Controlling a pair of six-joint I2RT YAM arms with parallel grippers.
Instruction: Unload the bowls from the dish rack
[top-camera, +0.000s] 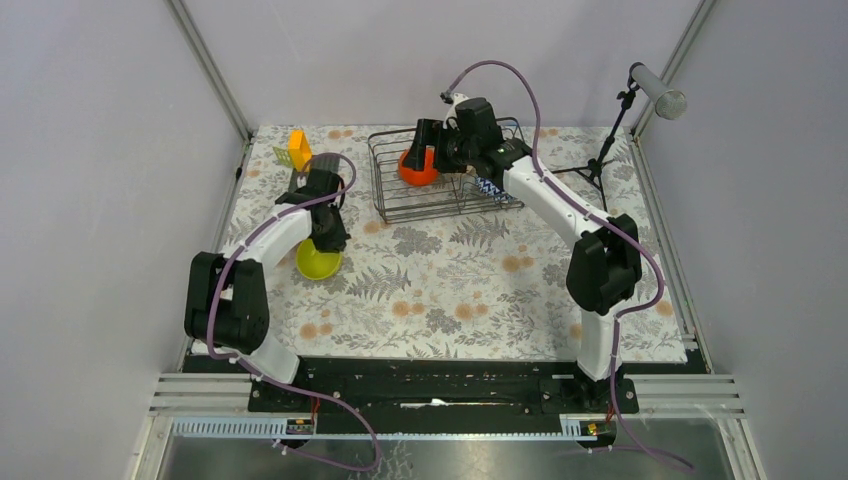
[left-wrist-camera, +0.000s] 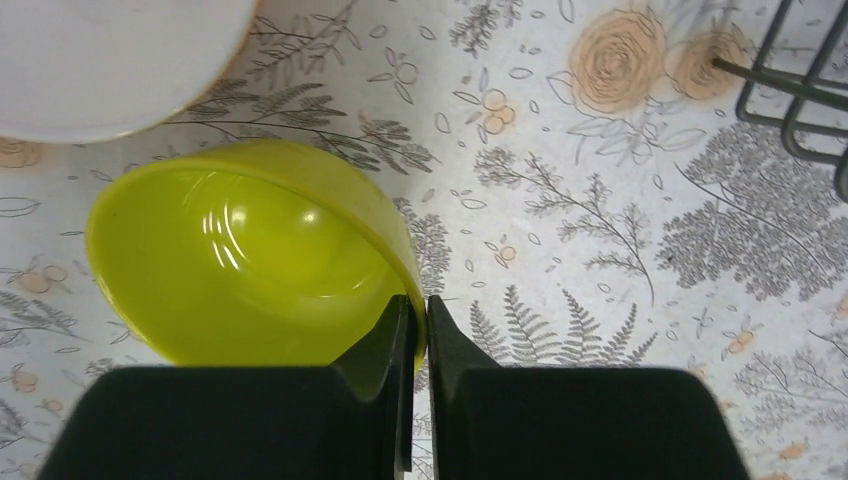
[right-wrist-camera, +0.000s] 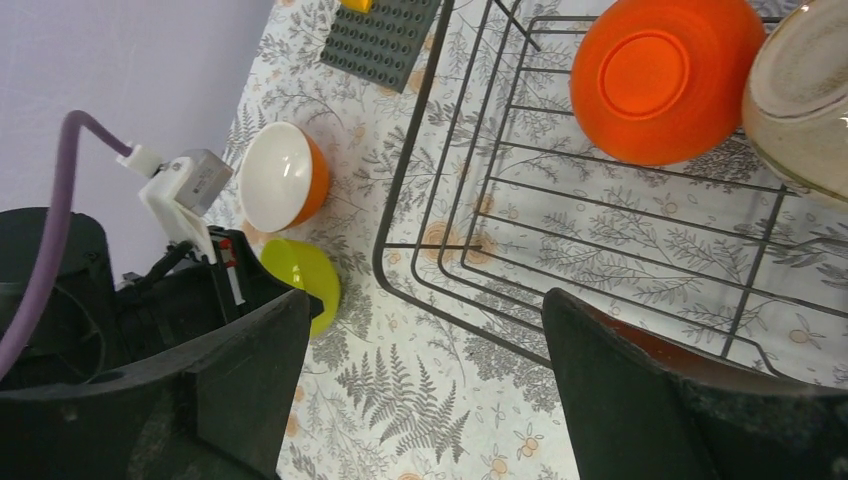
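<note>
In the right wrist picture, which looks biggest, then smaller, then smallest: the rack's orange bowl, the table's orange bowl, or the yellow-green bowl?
1. Orange bowl in the rack, nearest the camera.
2. Orange bowl on the table.
3. Yellow-green bowl, partly hidden, so unsure.

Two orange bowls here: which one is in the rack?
The orange bowl showing its underside, on edge inside the dish rack beside the cream bowl. The white-lined orange bowl sits on the table outside it.

lab test cell: plain walls (top-camera: 90, 200), aluminium frame (top-camera: 210, 70), microphone (top-camera: 657, 90)
</note>
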